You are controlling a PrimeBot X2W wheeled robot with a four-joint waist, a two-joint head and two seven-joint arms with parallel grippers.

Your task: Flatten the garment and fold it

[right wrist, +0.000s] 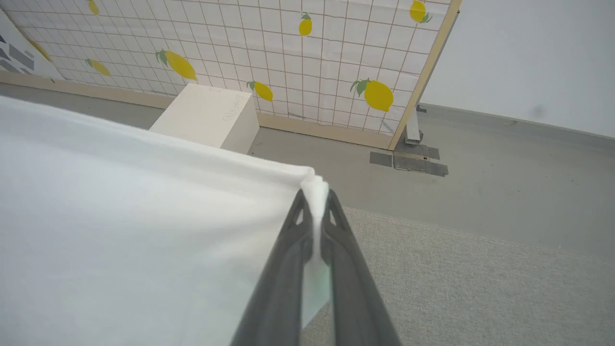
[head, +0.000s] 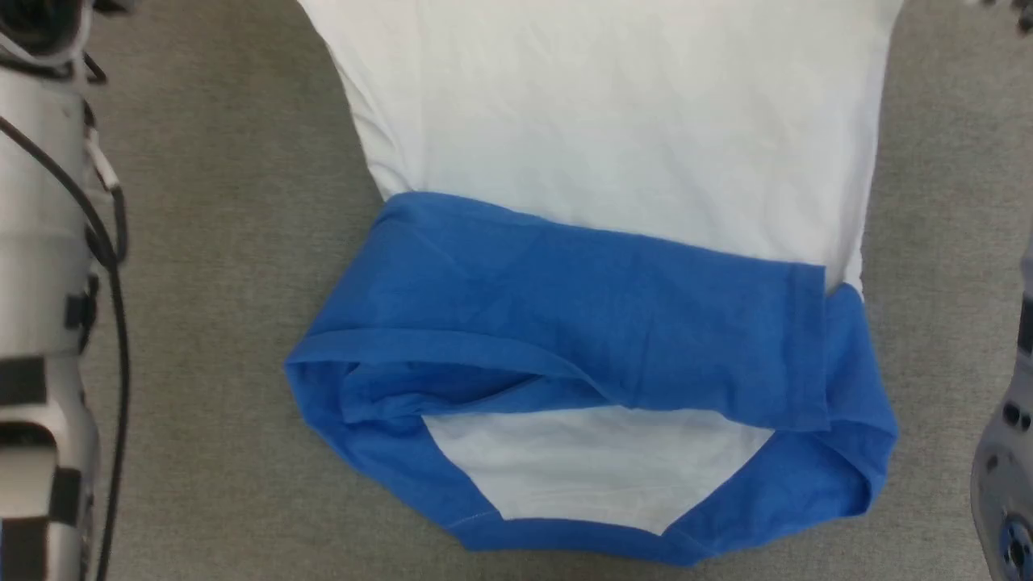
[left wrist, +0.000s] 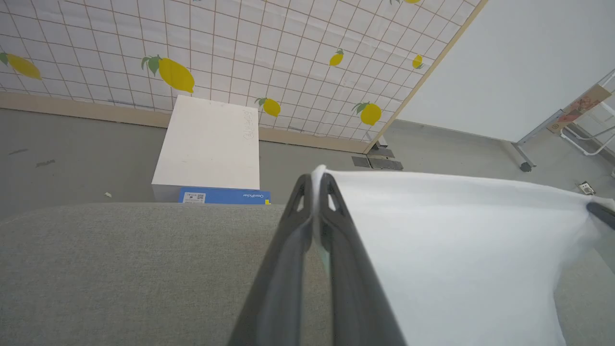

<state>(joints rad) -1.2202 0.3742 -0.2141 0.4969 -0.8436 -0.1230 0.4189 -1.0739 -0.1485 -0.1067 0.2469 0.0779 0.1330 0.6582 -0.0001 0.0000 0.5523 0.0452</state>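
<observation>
Left gripper (left wrist: 314, 180): fingers pressed together, pinching a corner of the garment's (left wrist: 456, 250) white cloth, which pokes out just past the tips. Right gripper (right wrist: 314, 194): same story, closed tight on the other white corner, with a fold of cloth bunched between the fingers.

From each corner we see the white edge run straight and taut across the wrist views. We can't tell how far it sits off the surface.

Head view: garment (head: 613, 121) lies in the middle of the grey fabric-covered table (head: 202, 323). The white body runs up and out of the top of the picture. A blue sleeve (head: 565, 298) is folded across the body from left to right. The blue shoulders and collar (head: 565, 537) are at the near end, with a patch of white showing between them. There are some wrinkles at the near left.

The pale left forearm (head: 40, 282), with black cables, is at the left edge. Part of the right arm (head: 1005, 468) is at the right edge. Both are apart from the cloth here.

Beyond the table is grey floor with a white box (left wrist: 209, 144) that has a blue label on its near side. Behind it is a tiled wall panel with lemon print (left wrist: 288, 48). Grey tape patches (right wrist: 408, 161) are on the floor by the panel's post.
</observation>
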